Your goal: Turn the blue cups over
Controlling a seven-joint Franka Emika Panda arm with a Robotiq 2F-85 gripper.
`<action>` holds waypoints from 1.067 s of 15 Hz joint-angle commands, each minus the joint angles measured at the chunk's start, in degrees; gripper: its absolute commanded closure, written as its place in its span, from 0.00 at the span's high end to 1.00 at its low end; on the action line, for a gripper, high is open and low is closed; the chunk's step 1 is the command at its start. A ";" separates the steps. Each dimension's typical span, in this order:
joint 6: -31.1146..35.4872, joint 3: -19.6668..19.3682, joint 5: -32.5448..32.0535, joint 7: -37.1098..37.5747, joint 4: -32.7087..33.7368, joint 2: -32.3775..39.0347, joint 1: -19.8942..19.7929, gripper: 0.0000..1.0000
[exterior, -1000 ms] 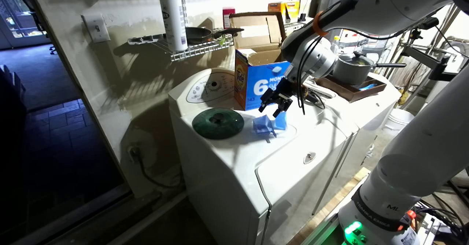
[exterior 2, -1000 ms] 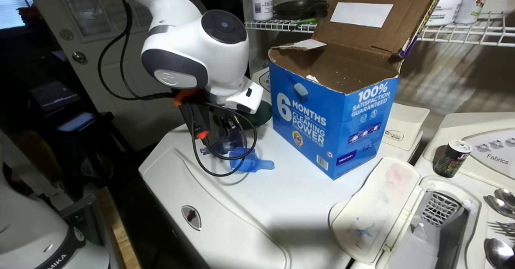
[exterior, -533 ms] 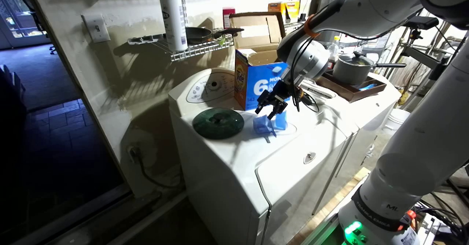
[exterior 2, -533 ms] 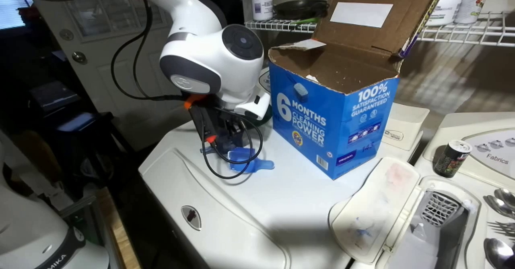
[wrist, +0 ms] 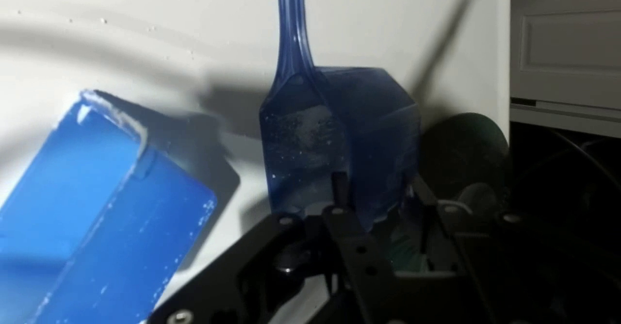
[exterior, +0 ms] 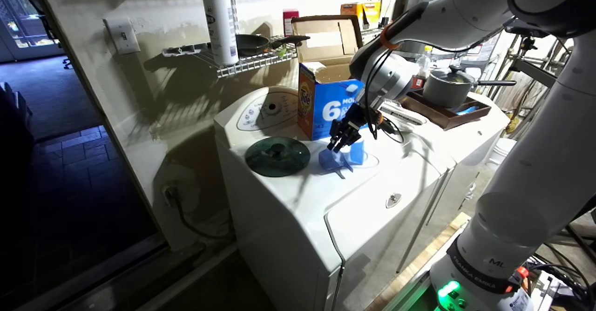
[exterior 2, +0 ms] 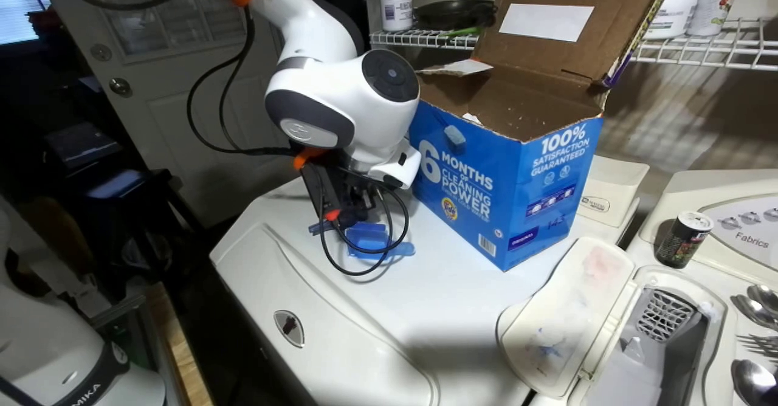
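Observation:
Two blue cups with handles lie on the white machine top. In the wrist view the darker blue cup (wrist: 305,144) has its handle towards the top; in an exterior view this cup (exterior: 329,162) is tilted. My gripper (wrist: 376,193) is at its lower end in the wrist view, jaws partly closed, one finger on each side of a narrow wall. Whether the fingers press on it, I cannot tell. In an exterior view the gripper (exterior: 334,148) is at the cup's top. Beside it lies the brighter blue cup (wrist: 145,227), which the gripper does not touch; cables partly cover this cup (exterior 2: 368,236).
Close behind the cups stands an open blue Tide box (exterior 2: 468,181). A flat dark green disc (exterior: 278,159) lies beside the darker cup. Further along are a cream caddy (exterior 2: 662,321), a small can (exterior 2: 684,242) and a pot (exterior: 447,87).
My gripper has come down to the darker cup and its jaws have narrowed. That cup has shifted and turned slightly. The brighter cup stays in place.

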 commanded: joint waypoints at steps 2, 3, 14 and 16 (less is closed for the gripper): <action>-1.22 1.80 -0.27 0.79 2.12 1.57 -1.96 0.00; -1.09 2.00 -0.49 1.19 2.21 1.42 -1.97 0.00; -0.55 6.93 -17.71 17.98 3.50 -1.42 0.47 0.01; -0.90 7.93 -23.29 22.74 4.22 -1.63 0.99 0.01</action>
